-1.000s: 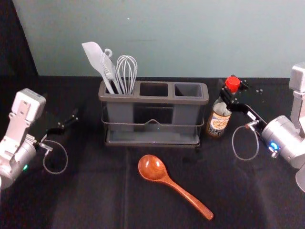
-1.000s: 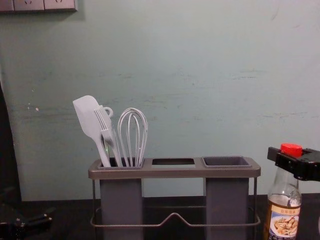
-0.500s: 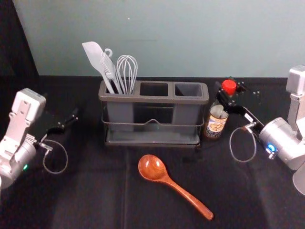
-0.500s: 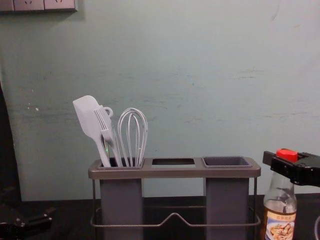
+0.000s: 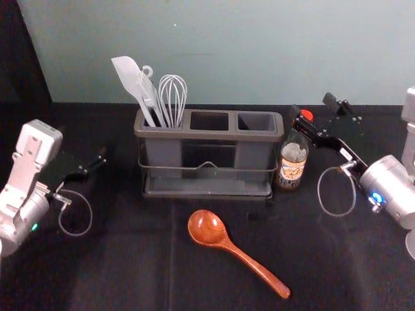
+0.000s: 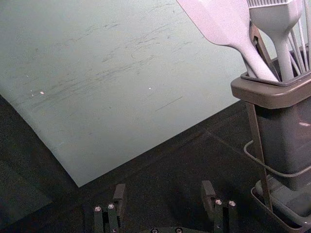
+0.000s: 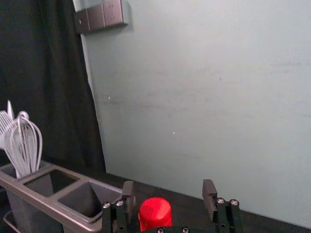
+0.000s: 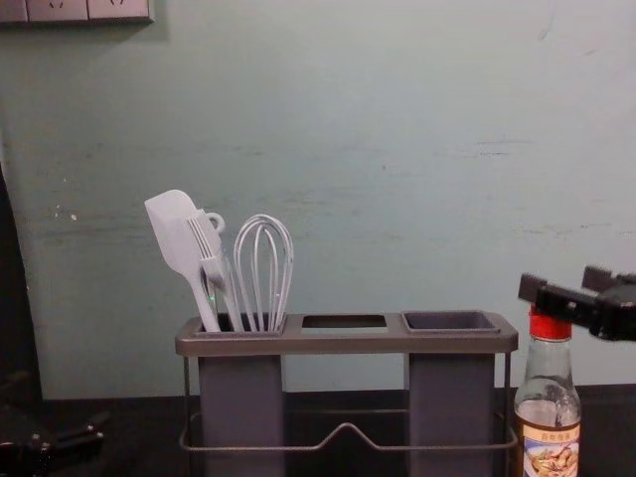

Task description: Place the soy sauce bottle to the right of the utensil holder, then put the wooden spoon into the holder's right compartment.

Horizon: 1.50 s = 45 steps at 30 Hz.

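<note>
Right side: my right gripper [image 7: 168, 190] is spread at the bottle's red cap [image 7: 155, 213], clamping nothing. Bottle [image 5: 292, 170] upright just right of the holder [image 5: 207, 135], presumably set there, freeing me for the spoon [image 5: 207, 228] lying out front. My left gripper [image 6: 164, 191] idles at left, spread. Black cloth [image 5: 130, 259] below; scuffed pale wall [image 8: 397, 149] behind.

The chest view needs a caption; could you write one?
Open right gripper at the red-capped glass bottle beside the long grey utensil holder.
</note>
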Tool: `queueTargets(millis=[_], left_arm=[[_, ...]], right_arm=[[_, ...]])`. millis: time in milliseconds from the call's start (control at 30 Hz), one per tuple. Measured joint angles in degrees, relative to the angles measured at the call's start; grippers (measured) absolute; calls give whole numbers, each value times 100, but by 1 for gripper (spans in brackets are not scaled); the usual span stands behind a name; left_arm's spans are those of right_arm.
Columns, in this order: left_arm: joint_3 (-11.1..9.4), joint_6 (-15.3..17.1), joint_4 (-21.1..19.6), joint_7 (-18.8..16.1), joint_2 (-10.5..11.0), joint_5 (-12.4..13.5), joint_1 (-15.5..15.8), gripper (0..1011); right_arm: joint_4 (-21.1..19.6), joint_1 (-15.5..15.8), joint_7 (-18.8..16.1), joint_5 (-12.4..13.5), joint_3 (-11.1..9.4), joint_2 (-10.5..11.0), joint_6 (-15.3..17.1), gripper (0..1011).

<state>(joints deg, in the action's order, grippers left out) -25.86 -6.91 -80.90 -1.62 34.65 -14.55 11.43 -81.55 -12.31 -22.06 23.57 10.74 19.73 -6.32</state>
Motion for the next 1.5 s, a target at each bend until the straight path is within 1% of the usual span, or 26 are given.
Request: queueTargets(millis=[67, 100, 167, 233, 300, 333, 433, 500, 533, 633, 667, 767, 833, 933, 1000, 1100, 1200, 1300, 1500], left_arm=[[0, 0, 0, 0, 0, 0, 0, 1000], [0, 0, 0, 0, 0, 0, 0, 1000], [0, 0, 0, 0, 0, 0, 0, 1000], [0, 0, 0, 0, 0, 0, 0, 1000], [0, 0, 0, 0, 0, 0, 0, 1000], [0, 0, 0, 0, 0, 0, 0, 1000], [0, 0, 0, 0, 0, 0, 0, 1000], [0, 0, 0, 0, 0, 0, 0, 1000], [0, 0, 0, 0, 0, 0, 0, 1000], [0, 0, 0, 0, 0, 0, 0, 1000], [0, 0, 0, 0, 0, 0, 0, 1000], [0, 0, 0, 0, 0, 0, 0, 1000], [0, 0, 0, 0, 0, 0, 0, 1000], [0, 0, 0, 0, 0, 0, 0, 1000], [0, 0, 0, 0, 0, 0, 0, 1000], [0, 0, 1, 0, 0, 0, 0, 1000], [0, 0, 0, 0, 0, 0, 0, 1000], [0, 0, 0, 0, 0, 0, 0, 1000], [0, 0, 0, 0, 0, 0, 0, 1000]], right_arm=[[-173, 88, 41, -1, -40, 35, -16, 942], [-325, 162, 78, -5, -68, 59, -18, 967], [-462, 244, 120, -15, -91, 84, -13, 998], [-731, 396, 192, -52, -117, 119, 16, 1000], [-913, 517, 238, -88, -131, 145, 34, 1000], [-1067, 629, 272, -119, -137, 161, 48, 1000], [-1363, 875, 338, -179, -148, 184, 66, 1000], [-1502, 1005, 355, -201, -146, 196, 91, 1000], [-1625, 1125, 359, -222, -133, 204, 115, 1000], [-1805, 1318, 357, -248, -83, 221, 174, 1000], [-1805, 1318, 357, -248, -83, 221, 174, 1000], [-1916, 1469, 355, -378, 68, 243, 248, 1000], [-1931, 1501, 355, -450, 142, 245, 288, 1000], [-1933, 1532, 358, -615, 340, 227, 420, 1000], [-1926, 1532, 358, -644, 373, 222, 445, 1000], [-1854, 1507, 355, -777, 583, 184, 603, 1000], [-1799, 1477, 349, -844, 700, 155, 690, 1000], [-1685, 1426, 342, -943, 874, 82, 822, 1000], [-1496, 1354, 282, -1062, 1095, -2, 937, 1000]])
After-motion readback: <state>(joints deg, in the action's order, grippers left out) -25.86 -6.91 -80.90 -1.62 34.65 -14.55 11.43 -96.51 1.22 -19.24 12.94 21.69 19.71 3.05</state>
